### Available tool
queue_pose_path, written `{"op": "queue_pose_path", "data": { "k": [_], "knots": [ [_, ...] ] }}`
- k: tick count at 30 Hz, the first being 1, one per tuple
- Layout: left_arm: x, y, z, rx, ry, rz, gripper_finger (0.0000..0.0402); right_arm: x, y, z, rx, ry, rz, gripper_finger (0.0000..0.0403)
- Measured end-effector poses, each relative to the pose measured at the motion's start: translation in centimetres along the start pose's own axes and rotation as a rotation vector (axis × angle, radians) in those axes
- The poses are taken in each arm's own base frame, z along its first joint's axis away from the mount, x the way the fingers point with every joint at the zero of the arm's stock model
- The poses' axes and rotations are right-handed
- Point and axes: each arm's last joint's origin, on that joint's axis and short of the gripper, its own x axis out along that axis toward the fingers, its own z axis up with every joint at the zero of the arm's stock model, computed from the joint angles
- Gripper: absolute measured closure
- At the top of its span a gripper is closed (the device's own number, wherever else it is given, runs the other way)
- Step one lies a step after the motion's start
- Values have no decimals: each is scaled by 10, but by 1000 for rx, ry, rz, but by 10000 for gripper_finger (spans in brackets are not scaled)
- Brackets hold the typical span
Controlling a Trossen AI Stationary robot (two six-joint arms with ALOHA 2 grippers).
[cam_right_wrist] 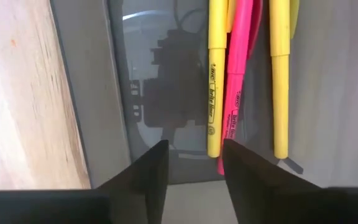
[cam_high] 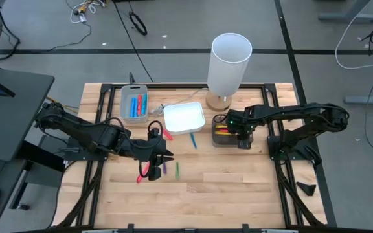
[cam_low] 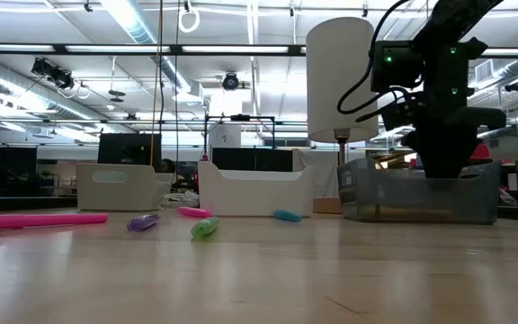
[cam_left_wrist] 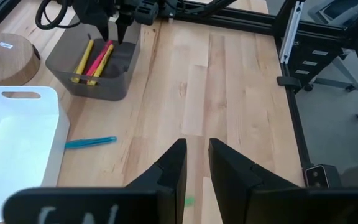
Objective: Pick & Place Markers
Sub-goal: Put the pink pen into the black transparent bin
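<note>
Just inside dark tray (cam_right_wrist: 104, 87) wall: right gripper (cam_right_wrist: 194, 163).

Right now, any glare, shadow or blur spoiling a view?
High view: white tray blown out by the light. Right wrist view: right gripper casts a dark shadow on the dark tray floor beside the markers. Low view: foreground tabletop soft.

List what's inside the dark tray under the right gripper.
Dark tray holds yellow markers and a pink marker. Right gripper, open, hovers above. Marker tips toward the far wall are cut off.

Robotics lab: ceiling ducts (cam_low: 138, 27), floor cables (cam_high: 138, 24).
</note>
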Motion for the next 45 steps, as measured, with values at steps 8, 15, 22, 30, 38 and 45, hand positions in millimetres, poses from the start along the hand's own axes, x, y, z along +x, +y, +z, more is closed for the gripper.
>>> {"op": "queue_pose_path", "data": {
  "k": [8,15,22,30,38,45],
  "knots": [
    [0,-1,0,-95,11,-23,330,-6,-1,4,90,-12,-2,235],
    [0,0,-1,-200,21,-19,330,-37,4,24,134,-193,-9,234],
    [-1,4,-15,-347,172,16,321,-67,28,45,169,-526,49,234],
    [-7,12,-34,-546,390,135,229,-98,70,72,87,-946,205,234],
    [-13,15,-45,-739,543,192,189,-140,102,82,-115,-1399,291,234],
    [-17,17,-51,-952,613,305,194,-152,111,80,-135,-1521,336,234]
  ]
}}
